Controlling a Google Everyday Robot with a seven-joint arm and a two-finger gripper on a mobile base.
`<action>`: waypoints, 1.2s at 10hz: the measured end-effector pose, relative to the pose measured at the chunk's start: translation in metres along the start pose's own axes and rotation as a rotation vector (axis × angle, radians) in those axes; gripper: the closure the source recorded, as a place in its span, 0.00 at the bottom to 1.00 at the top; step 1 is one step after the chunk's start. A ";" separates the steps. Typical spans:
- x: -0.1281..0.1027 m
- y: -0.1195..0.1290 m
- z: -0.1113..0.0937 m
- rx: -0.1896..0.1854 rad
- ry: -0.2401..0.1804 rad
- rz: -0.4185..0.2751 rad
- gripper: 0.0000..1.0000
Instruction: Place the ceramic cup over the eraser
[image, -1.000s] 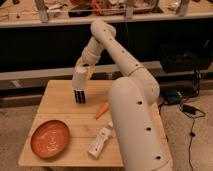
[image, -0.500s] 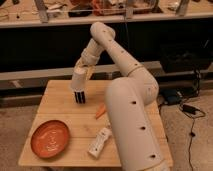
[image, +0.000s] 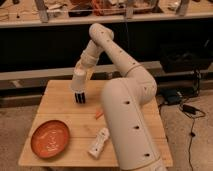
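My gripper hangs from its white wrist over the back left part of the wooden table, with its dark tip well above the tabletop. I cannot make out a ceramic cup apart from the gripper; whatever is under its tip is hidden. A white oblong object lies near the table's front edge, to the front right of the gripper. A small orange object lies between the two, next to the arm's big white link.
An orange-red plate sits at the front left of the table. The arm's thick white links cover the right half of the table. Dark shelving and a rail run behind the table. Cables lie on the floor at right.
The gripper has shifted a little to the left and slightly down towards the tabletop. The plate, the white object and the orange object have not moved.
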 end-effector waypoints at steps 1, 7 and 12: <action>0.000 0.002 0.003 0.002 0.001 -0.003 0.81; 0.005 0.009 0.015 -0.012 0.005 -0.007 1.00; 0.009 0.011 0.027 -0.022 0.005 -0.010 1.00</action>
